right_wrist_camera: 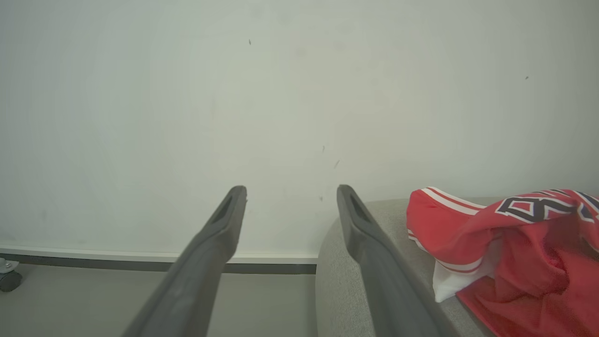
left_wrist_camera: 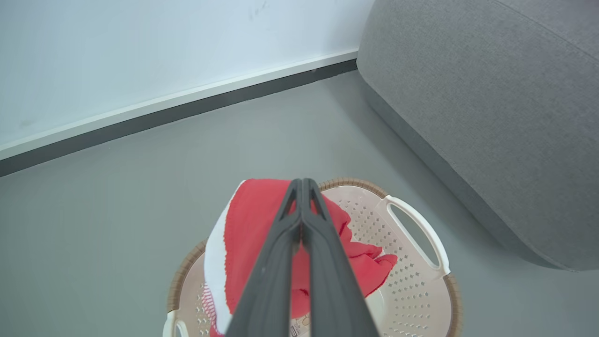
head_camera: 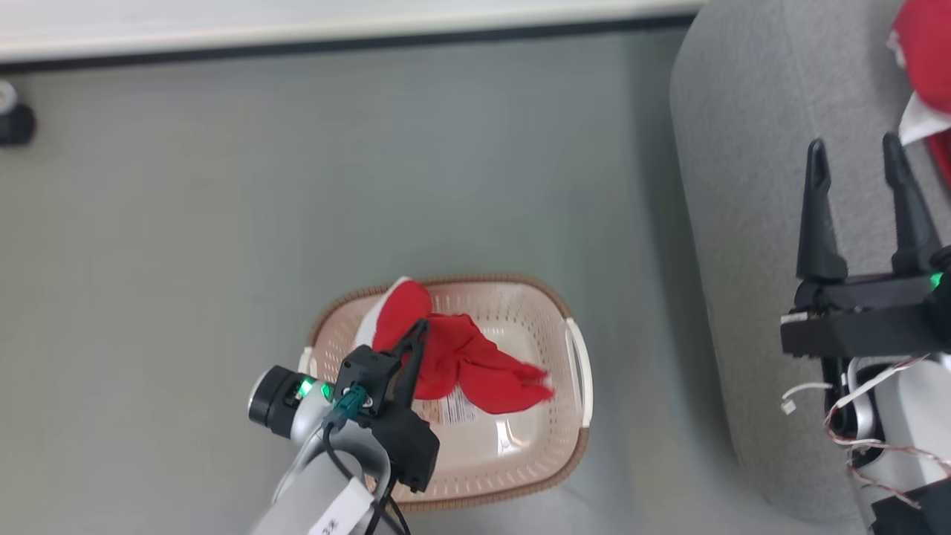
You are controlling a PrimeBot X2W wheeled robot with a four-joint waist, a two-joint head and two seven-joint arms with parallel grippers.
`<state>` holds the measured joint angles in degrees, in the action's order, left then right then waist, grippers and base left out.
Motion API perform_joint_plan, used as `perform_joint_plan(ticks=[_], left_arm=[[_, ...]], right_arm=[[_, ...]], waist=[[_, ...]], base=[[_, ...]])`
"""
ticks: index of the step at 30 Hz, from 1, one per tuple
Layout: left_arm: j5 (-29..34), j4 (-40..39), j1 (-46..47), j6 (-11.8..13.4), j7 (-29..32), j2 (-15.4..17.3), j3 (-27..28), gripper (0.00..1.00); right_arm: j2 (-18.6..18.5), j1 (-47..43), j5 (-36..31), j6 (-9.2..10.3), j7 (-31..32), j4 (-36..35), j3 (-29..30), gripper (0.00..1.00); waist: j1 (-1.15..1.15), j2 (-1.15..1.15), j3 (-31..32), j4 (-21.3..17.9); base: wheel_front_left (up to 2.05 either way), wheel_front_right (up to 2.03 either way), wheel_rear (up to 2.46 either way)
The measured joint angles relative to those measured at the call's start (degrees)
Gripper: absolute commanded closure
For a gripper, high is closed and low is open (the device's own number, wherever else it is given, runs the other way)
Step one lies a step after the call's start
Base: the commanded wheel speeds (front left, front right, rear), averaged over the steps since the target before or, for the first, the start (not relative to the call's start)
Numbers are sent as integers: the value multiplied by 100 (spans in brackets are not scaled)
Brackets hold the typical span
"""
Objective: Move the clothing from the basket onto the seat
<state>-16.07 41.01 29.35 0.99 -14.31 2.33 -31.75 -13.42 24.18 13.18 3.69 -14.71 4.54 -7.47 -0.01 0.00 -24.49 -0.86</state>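
jersey (head_camera: 925, 52) cut by right edge | label (head_camera: 455, 411) in basket (head_camera: 587, 371) unreadably small | near rim behind left arm (head_camera: 312, 498)

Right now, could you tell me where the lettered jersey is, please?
The lettered jersey lies on the grey sofa, at the right wrist view's lower right, just right of the open right gripper.

From the head you look steeply down on basket (head_camera: 520, 316) and sofa (head_camera: 743, 186); your left wrist camera hangs close above that same basket, your right one faces the wall (right_wrist_camera: 299, 93) low over the sofa.
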Motion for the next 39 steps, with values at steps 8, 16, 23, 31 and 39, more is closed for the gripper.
perform_joint_plan(ticks=[8,16,23,31,39], left_arm=[[-199,-714,-441,55,0,4,134,58],[-335,-1532,-1143,183,0,42,547,0],[-465,-2024,-1619,318,0,426,1024,0],[-547,-2737,-2549,455,-1,925,1627,0],[-547,-3259,-3261,508,-1,1102,1895,0]], right_arm=[[110,-307,0,-18,0,175,-71,0],[161,-812,0,-24,0,328,-80,0],[191,-1170,-1,-24,0,339,-138,0],[249,-1870,-70,-24,0,118,-315,0],[275,-2428,-107,-5,1,-167,-346,0]], waist=[[0,0,686,56],[0,-1,1520,49],[0,-1,2049,54],[0,0,2714,55],[0,-1,3053,17]], base=[[0,0,0],[0,0,0],[0,0,0],[0,0,0],[0,0,0]])
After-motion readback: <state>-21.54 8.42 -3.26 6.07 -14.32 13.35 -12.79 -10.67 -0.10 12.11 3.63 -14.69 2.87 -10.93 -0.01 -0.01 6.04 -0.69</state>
